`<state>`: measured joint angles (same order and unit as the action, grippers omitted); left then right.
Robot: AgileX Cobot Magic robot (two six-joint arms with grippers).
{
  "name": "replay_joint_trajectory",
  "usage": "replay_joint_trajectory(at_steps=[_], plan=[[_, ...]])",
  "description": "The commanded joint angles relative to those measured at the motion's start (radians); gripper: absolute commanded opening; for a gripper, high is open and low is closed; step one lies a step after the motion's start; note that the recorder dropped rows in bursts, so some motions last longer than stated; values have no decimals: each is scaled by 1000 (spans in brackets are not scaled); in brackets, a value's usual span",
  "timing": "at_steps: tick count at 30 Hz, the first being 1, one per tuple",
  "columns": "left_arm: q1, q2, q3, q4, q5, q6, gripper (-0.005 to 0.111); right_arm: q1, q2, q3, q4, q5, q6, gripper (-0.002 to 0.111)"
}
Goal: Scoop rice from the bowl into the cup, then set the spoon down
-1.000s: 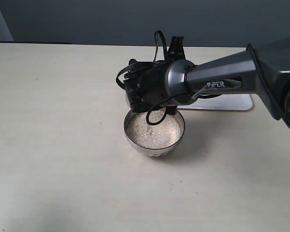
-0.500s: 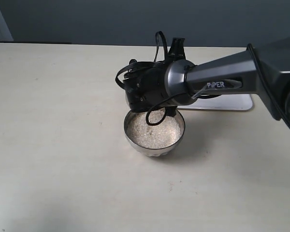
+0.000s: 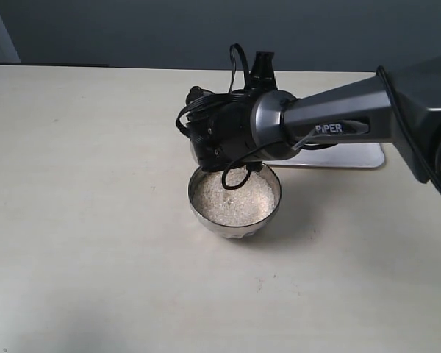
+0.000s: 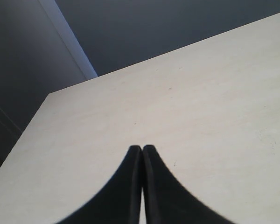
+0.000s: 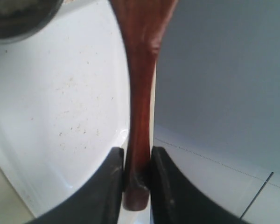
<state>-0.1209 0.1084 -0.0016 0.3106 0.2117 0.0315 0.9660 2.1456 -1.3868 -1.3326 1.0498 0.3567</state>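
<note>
The steel bowl (image 3: 235, 202) stands mid-table, filled with white rice (image 3: 231, 198). My right gripper (image 3: 262, 66) hangs over the bowl's far rim, its wrist hiding what lies behind. In the right wrist view this gripper (image 5: 137, 154) is shut on the handle end of the reddish-brown spoon (image 5: 141, 93), whose head runs out of frame over a white tray (image 5: 60, 102). A shiny steel rim (image 5: 18, 21) at that view's corner is the bowl's, though only an edge shows. My left gripper (image 4: 142, 148) is shut and empty over bare table.
The white tray (image 3: 353, 156) lies at the back right, partly under the right arm. A dark wall runs behind the table's far edge. The beige tabletop (image 3: 81, 220) spreads to the left of and in front of the bowl.
My right gripper has shifted slightly left and away from the bowl, with the spoon still held. The bowl and rice have not moved.
</note>
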Motion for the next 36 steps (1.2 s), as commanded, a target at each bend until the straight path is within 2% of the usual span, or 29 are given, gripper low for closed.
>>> replay_joint_trajectory(at_steps=[1, 15, 21, 29, 36], plan=[[-11, -3, 2, -4, -3, -3, 0, 1, -10, 5, 11, 12, 10, -1], [-11, -3, 2, -4, -3, -3, 0, -6, -18, 5, 61, -10, 17, -1], [-11, -3, 2, -4, -3, -3, 0, -27, -18, 5, -37, -12, 7, -1], [-11, -3, 2, -4, -3, -3, 0, -27, -26, 5, 18, 15, 15, -1], [-11, -3, 2, -2, -3, -3, 0, -27, -26, 5, -11, -41, 19, -1]])
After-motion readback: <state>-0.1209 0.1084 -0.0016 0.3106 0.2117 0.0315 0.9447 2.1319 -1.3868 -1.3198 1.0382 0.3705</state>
